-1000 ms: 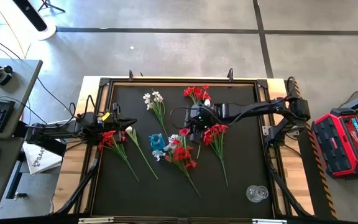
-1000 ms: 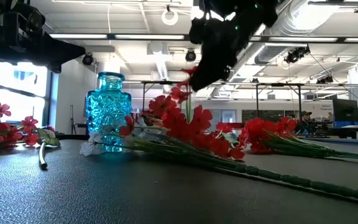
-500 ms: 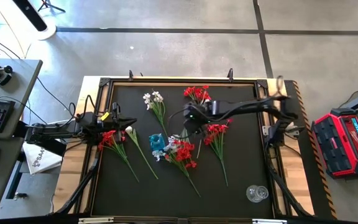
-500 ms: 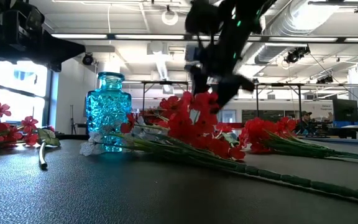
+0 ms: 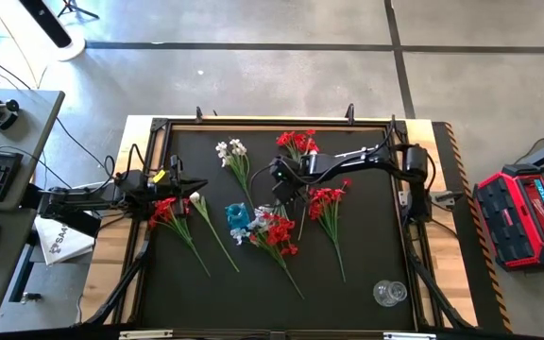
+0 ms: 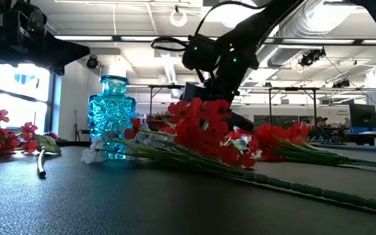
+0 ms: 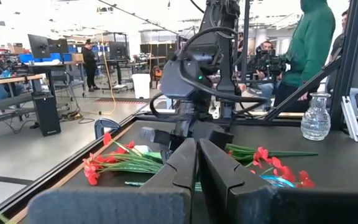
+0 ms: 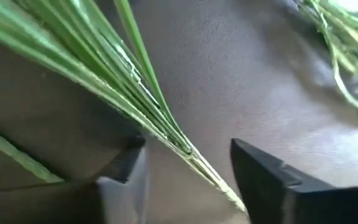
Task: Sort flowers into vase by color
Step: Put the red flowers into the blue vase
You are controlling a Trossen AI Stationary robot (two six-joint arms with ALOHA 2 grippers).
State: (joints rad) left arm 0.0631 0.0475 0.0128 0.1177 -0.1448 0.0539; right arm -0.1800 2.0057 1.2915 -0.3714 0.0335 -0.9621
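My right gripper is open, low over the mat's middle. Its fingers stand on either side of the green stem bundle of the far red sprig, which lies flat on the black mat; I cannot tell whether they touch it. My left gripper is shut and empty at the table's left, beside a red sprig. A blue glass vase stands mid-table among red and white blossoms. A white sprig and another red sprig also lie on the mat.
A clear glass vase stands near the table's front right corner. A thin stem with a white bud lies left of the blue vase. People stand beyond the table in the left wrist view. A desk with a keyboard is off to the left.
My right gripper has gone down toward the mat and toward the table's left edge, ending low over the far red sprig's stems. The arm has drawn its elbow inward. Most of the flowers and the left arm have kept still.
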